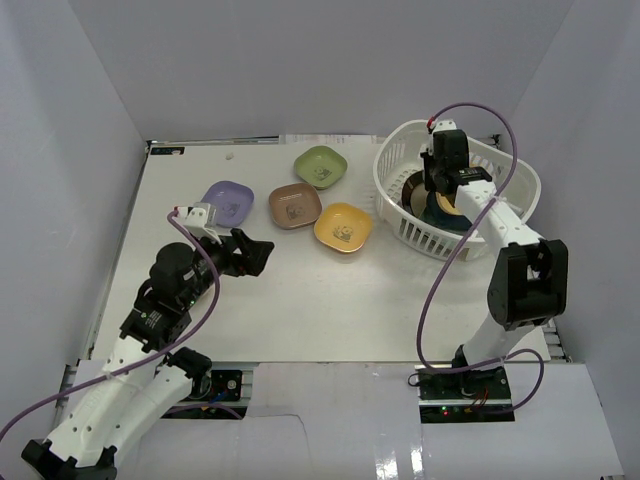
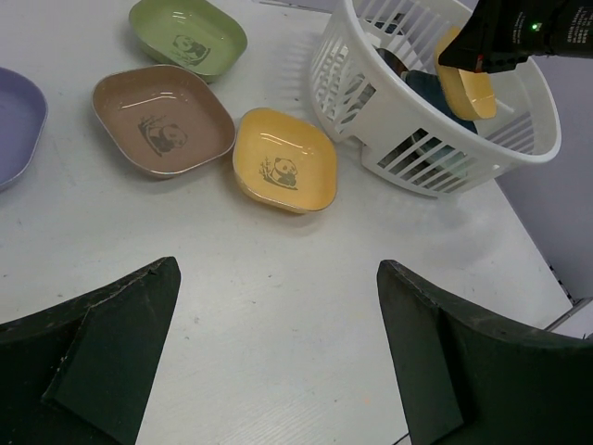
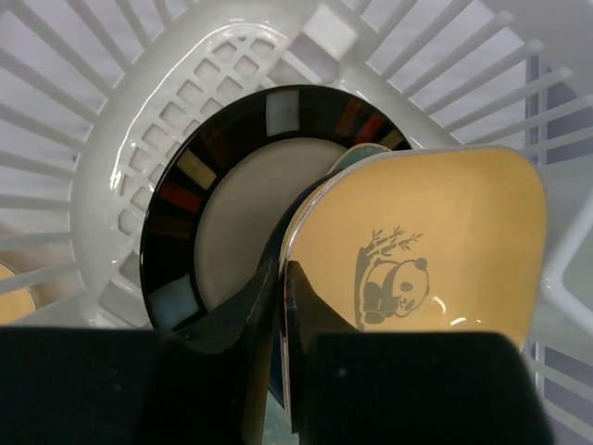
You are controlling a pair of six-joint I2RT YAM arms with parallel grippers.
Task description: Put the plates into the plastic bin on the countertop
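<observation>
Yellow dish (image 3: 435,250) clamped in right fingers (image 3: 232,324), inside plastic bin (image 1: 415,232) above dark-rimmed plate (image 3: 176,195) | left fingers (image 2: 102,352) apart, empty | outstanding on worktop (image 1: 300,300): lavender dish (image 1: 228,203), brown dish (image 1: 294,206), green dish (image 1: 321,166), yellow dish (image 1: 343,226)

You see the white table (image 1: 330,300) bearing four small dishes and a basket. Straight ahead of your left pincer (image 1: 247,254) lies the yellow dish (image 1: 343,226), the brown dish (image 1: 294,206) just beside it, the green dish (image 1: 321,166) beyond. The lavender dish (image 1: 228,203) sits to the pincer's left, the white basket (image 1: 397,205) ahead to its right.
</observation>
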